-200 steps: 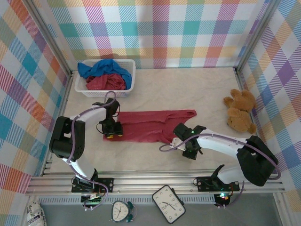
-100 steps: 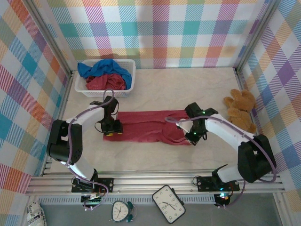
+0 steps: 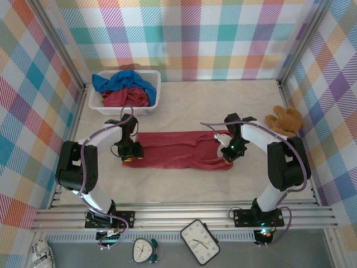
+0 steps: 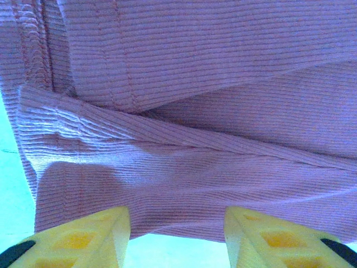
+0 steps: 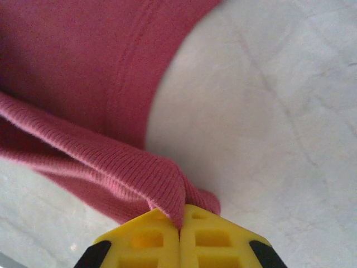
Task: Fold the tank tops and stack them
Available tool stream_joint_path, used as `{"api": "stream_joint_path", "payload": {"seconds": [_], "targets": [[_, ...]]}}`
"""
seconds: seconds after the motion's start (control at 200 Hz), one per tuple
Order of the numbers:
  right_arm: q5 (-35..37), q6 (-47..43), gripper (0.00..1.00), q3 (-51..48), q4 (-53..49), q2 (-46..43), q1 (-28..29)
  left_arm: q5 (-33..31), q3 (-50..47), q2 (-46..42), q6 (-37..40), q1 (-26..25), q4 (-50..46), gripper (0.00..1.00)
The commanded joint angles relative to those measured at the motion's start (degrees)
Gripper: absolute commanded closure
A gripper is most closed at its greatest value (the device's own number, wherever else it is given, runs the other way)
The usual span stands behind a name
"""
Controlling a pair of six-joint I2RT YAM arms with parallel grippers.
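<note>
A dark red tank top (image 3: 173, 148) lies stretched left to right across the middle of the table. My left gripper (image 3: 133, 153) stands over its left end, open. In the left wrist view the gripper (image 4: 175, 237) has its yellow fingers (image 4: 83, 237) apart, straddling the near edge of the ribbed cloth (image 4: 195, 111). My right gripper (image 3: 230, 155) is at the top's right end. In the right wrist view it (image 5: 180, 220) is shut on a bunched fold of the red cloth (image 5: 83, 67). A blue tank top (image 3: 120, 81) and another dark red one (image 3: 125, 99) lie heaped in the basket.
The white mesh basket (image 3: 120, 110) stands at the back left. A brown teddy bear (image 3: 285, 119) lies against the right wall, just beyond my right arm. Bare pale table (image 3: 223, 103) stretches behind the spread top. Aluminium rails run along the front edge.
My right gripper has swung from the front of the table back, dragging the top's right end with it. The left gripper has barely moved.
</note>
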Motion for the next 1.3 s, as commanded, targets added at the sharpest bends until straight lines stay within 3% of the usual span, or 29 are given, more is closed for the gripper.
{"api": "stream_joint_path", "payload": {"seconds": [0.0,0.21,0.36,0.54,0.655,0.74,0.93,1.13,1.295], "targets": [[0.1,1.8,0.94,2.3,1.5,3.1,-1.4,-1.4,-0.7,0.6,0.9,0.9,-1.5,0.52],[1.3,5.8,0.89,6.8,1.8,8.4,-4.1,-0.9,-0.9,0.8,0.7,0.9,-1.6,0.52],[4.2,6.9,0.79,8.0,-0.3,9.1,-4.2,1.7,0.1,-1.3,0.0,0.9,-2.4,0.52],[8.1,8.2,0.71,6.8,-1.8,3.7,-4.2,6.2,3.2,-2.8,-1.0,0.9,-1.9,0.52],[9.1,9.9,0.66,5.9,-2.7,-2.1,-4.0,5.5,7.9,0.4,0.1,0.9,-2.1,0.52],[5.6,11.7,0.62,4.7,-2.1,-6.8,-3.4,4.3,11.9,3.5,0.6,0.9,-1.8,0.51],[-13.6,23.7,0.58,-3.8,8.4,-14.5,1.0,1.0,18.9,11.9,2.0,1.0,-1.3,0.51],[-14.6,33.5,0.57,-8.5,19.0,-11.5,8.8,-3.1,20.8,16.0,2.5,1.0,-1.6,0.52],[-8.7,36.7,0.56,-8.1,23.7,-5.9,10.8,-5.5,18.1,16.4,1.9,1.0,-2.9,0.52]]}}
